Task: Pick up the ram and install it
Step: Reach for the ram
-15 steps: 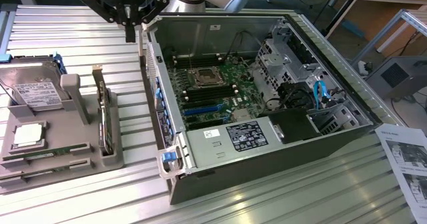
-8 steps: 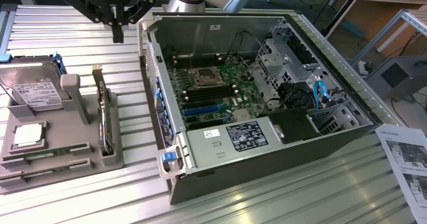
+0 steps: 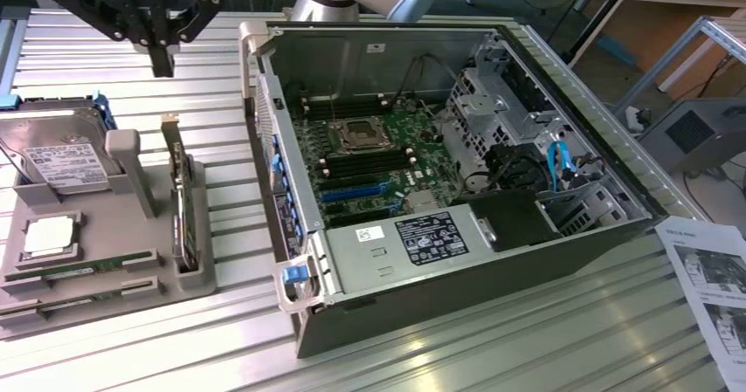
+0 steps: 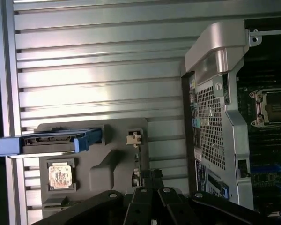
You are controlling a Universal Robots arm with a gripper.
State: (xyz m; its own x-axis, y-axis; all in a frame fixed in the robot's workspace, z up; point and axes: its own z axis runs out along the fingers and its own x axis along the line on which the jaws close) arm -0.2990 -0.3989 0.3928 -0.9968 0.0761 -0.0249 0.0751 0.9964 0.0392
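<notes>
The gripper (image 3: 161, 65) hangs above the grey tray's (image 3: 146, 191) far end, jaws pinched together, holding nothing. The ram (image 3: 84, 268) stands on edge in a slot at the tray's near side, probably so its top edge can be gripped.

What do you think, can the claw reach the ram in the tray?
Probably yes: the ram lies uncovered in its tray slot, nothing over it. The shut claw hangs clear beyond the hard drive.
</notes>
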